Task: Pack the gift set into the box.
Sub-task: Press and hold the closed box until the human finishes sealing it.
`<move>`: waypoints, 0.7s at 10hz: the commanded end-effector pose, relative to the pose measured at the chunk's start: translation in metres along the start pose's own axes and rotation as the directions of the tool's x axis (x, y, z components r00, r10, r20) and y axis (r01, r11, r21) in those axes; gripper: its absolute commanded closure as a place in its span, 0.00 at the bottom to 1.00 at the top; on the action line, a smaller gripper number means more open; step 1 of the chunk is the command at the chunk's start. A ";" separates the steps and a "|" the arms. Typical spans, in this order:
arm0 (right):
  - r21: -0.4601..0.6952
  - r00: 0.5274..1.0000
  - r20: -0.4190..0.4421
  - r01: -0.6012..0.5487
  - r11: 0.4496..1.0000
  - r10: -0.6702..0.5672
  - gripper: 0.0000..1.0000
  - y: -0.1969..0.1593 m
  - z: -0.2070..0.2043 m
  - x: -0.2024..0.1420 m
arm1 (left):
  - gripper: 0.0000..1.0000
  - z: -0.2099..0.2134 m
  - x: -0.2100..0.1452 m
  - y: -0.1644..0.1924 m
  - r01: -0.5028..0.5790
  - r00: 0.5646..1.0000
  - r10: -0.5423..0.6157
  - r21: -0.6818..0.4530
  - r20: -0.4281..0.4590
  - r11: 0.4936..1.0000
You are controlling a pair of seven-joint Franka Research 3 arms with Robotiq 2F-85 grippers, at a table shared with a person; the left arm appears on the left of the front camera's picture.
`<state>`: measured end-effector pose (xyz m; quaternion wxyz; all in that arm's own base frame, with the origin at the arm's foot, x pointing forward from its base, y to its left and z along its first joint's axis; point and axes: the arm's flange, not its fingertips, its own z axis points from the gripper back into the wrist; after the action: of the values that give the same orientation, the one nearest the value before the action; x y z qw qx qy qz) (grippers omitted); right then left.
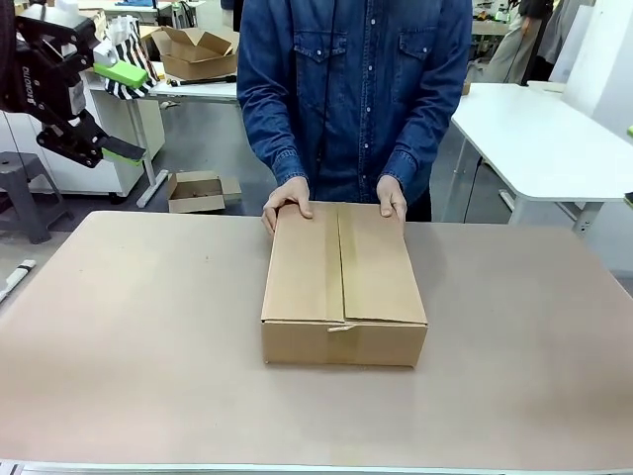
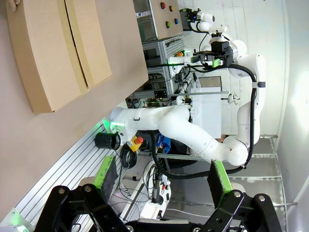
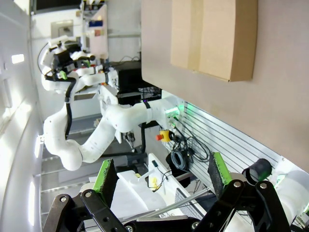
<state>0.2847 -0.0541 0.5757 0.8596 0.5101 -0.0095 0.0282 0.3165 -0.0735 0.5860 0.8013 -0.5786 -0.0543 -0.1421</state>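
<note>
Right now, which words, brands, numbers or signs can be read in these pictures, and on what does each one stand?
"OTIQ": white letters, sideways and cut by the picture's edge, on the black body behind the left jaws; the reading is uncertain.
Box: plain, no print.
Button panel in the left wrist view: any labels are too small to read.

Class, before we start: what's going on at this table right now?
A person rests both hands on the far edge of the box, which sits closed on the table. The robot's left hand hangs open, raised to one side; its right hand is open too, holding nothing.
</note>
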 end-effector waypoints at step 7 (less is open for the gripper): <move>-0.048 0.825 0.081 -0.558 0.829 0.560 0.00 0.021 -0.078 0.051 | 0.00 -0.084 0.008 0.007 0.425 0.898 -0.440 0.224 0.018 0.877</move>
<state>0.3197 0.0084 0.5767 0.8594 0.4552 -0.1336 0.1905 0.3181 -0.1357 0.5746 0.8176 -0.4816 -0.1662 -0.2683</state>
